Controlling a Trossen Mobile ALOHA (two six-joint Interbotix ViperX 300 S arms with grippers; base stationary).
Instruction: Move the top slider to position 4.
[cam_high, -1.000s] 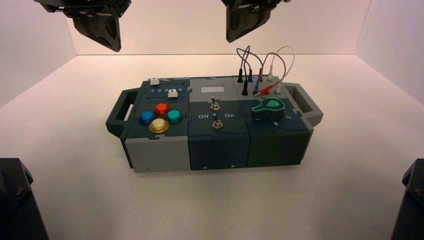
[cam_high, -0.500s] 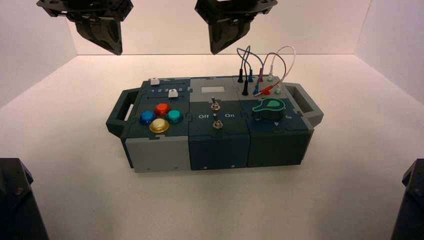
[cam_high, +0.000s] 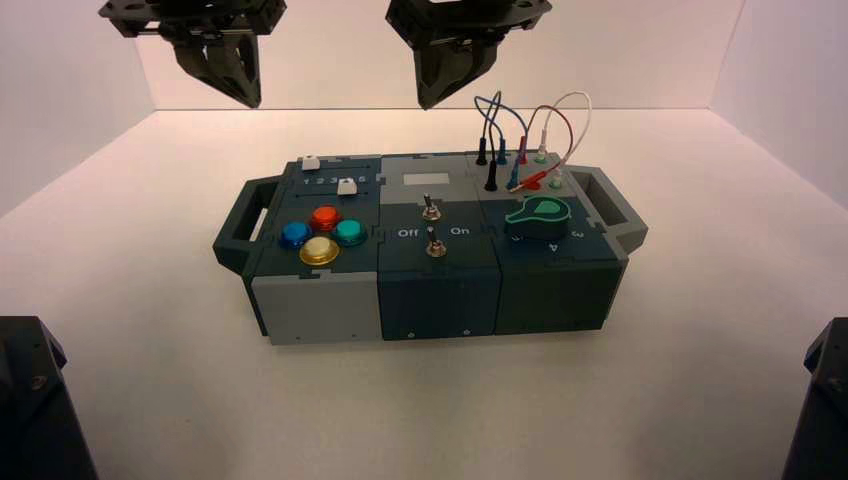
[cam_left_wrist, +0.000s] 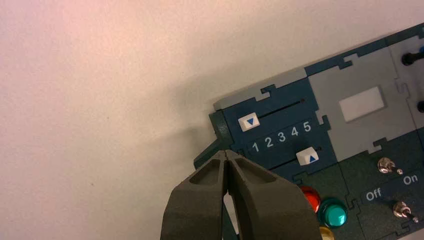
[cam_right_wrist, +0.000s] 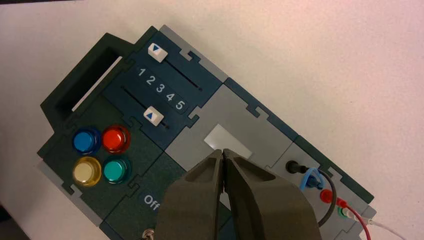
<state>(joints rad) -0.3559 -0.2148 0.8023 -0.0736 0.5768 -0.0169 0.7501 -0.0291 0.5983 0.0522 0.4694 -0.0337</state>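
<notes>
The top slider (cam_left_wrist: 249, 121) is a small white knob with a blue triangle at the far left of the box (cam_high: 310, 310). It sits at the end of its track by the digit 1 (cam_left_wrist: 255, 147); it also shows as the top slider (cam_right_wrist: 156, 51) and the top slider (cam_high: 309, 162). Position 4 (cam_left_wrist: 295, 131) is printed between the two tracks, and position 4 (cam_right_wrist: 171, 98) shows from the other wrist too. My left gripper (cam_left_wrist: 227, 153) hangs shut and empty above the box's left handle. My right gripper (cam_right_wrist: 222, 151) is shut, high over the white label.
A second white slider (cam_left_wrist: 307, 157) sits by the 4. Four coloured buttons (cam_high: 322, 232), two silver toggles (cam_high: 430, 210), a green dial (cam_high: 537, 212) and plugged wires (cam_high: 520, 140) fill the rest of the box. In the high view, left gripper (cam_high: 240, 85) and right gripper (cam_high: 440, 85) hang above the back.
My left arm has shifted right, toward the box's slider end. My right arm moved left a second ago and has since held still. The sliders have not moved.
</notes>
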